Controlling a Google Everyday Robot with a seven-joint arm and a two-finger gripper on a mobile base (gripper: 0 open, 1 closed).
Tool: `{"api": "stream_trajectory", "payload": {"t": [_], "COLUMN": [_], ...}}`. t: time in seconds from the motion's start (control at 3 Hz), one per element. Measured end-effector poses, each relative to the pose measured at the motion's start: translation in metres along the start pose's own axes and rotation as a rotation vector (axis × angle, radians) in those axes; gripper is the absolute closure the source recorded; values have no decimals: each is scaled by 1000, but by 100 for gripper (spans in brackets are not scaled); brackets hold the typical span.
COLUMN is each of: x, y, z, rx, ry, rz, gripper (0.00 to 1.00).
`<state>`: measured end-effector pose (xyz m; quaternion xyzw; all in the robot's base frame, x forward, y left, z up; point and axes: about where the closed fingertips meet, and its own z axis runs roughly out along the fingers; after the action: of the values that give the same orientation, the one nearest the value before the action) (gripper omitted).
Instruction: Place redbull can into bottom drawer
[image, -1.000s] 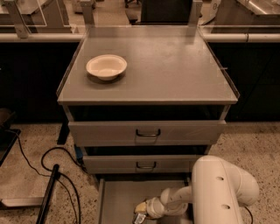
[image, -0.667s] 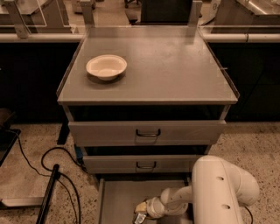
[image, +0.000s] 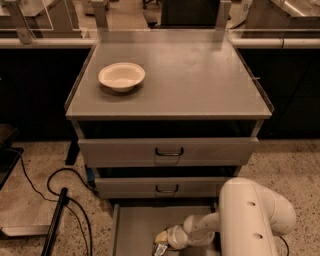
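The bottom drawer is pulled open at the foot of the cabinet, and its flat grey floor shows. My white arm reaches down into it from the right. My gripper is low inside the drawer at the picture's bottom edge, partly cut off. A small pale and dark shape sits at the gripper's tip. I cannot tell whether it is the redbull can, and no can shows clearly anywhere else.
A cream bowl sits at the left of the grey cabinet top. Two upper drawers with dark handles are shut. Black cables and a dark pole lie on the speckled floor at the left.
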<state>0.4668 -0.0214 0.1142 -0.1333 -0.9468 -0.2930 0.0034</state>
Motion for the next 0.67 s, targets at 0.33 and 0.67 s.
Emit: {"api": "stream_trajectory", "payload": {"t": [0.33, 0.67], "x": [0, 0], "y": [0, 0], "z": [0, 0], "rx": [0, 0], "ry": [0, 0], "rz": [0, 0], "gripper": [11, 0]}}
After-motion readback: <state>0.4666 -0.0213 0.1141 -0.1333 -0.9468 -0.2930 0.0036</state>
